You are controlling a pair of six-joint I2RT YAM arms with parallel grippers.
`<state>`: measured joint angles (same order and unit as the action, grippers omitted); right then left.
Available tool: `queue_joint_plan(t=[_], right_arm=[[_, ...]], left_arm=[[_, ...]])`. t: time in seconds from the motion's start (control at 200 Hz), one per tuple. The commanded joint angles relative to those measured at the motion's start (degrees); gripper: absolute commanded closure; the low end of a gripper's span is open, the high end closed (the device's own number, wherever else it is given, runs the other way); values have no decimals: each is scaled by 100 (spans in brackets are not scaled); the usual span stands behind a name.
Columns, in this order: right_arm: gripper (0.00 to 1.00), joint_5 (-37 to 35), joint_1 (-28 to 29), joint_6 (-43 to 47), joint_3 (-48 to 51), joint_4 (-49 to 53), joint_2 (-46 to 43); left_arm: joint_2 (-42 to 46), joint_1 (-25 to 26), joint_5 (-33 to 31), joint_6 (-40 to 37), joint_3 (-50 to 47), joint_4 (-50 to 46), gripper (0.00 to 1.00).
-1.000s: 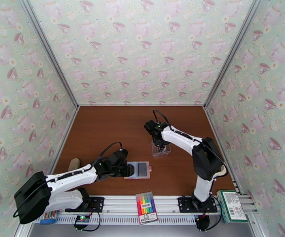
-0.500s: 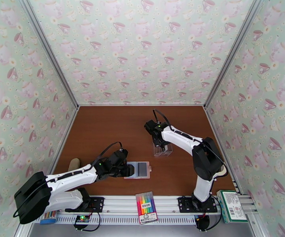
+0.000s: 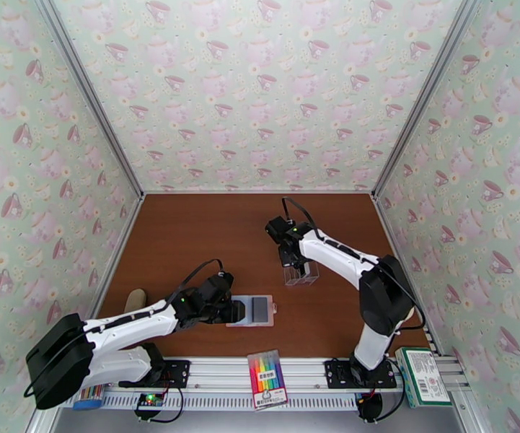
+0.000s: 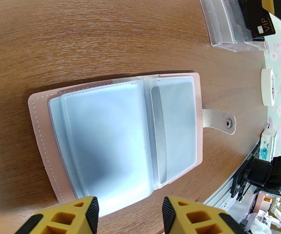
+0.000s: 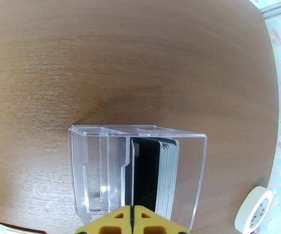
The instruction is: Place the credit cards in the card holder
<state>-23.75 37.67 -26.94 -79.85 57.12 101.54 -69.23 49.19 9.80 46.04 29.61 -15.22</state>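
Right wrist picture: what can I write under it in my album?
The right gripper sits shut over the dark credit cards standing in a clear box on the brown table.

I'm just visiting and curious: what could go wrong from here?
The right gripper is shut on the tightly packed credit cards in the clear box: it might pull several, or tip the box. The card holder lies open, with the left gripper open at its edge, so it could slide.
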Motion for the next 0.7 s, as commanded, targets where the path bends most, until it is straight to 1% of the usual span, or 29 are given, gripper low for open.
queue_joint_plan(t=[0.0,0.115,0.255,0.421,0.556,0.621,0.686,0.696], right_arm=[[100,121,-30,-207,134,-33,-311],[100,209,-26,-312,204,-34,-460],[100,462,-25,-423,408,-184,-845],[100,951,-30,-489,773,-497,-1469],[100,1689,-23,-485,1226,-1054,-2143],[100,2069,-28,-525,1436,-1291,-2418],[100,2491,-11,-619,1704,-1639,-2735],[100,2571,-2,-637,1753,-1730,-2764]], left_arm=[[15,-30,53,-42,80,-66,50],[33,-40,47,-58,120,-120,50],[124,-41,3,-60,146,-184,50],[364,-40,-23,-12,125,-192,50],[599,-38,177,27,18,96,50],[701,-42,353,36,-34,319,47],[789,-40,452,16,-60,522,46],[804,-41,564,12,-71,563,46]])
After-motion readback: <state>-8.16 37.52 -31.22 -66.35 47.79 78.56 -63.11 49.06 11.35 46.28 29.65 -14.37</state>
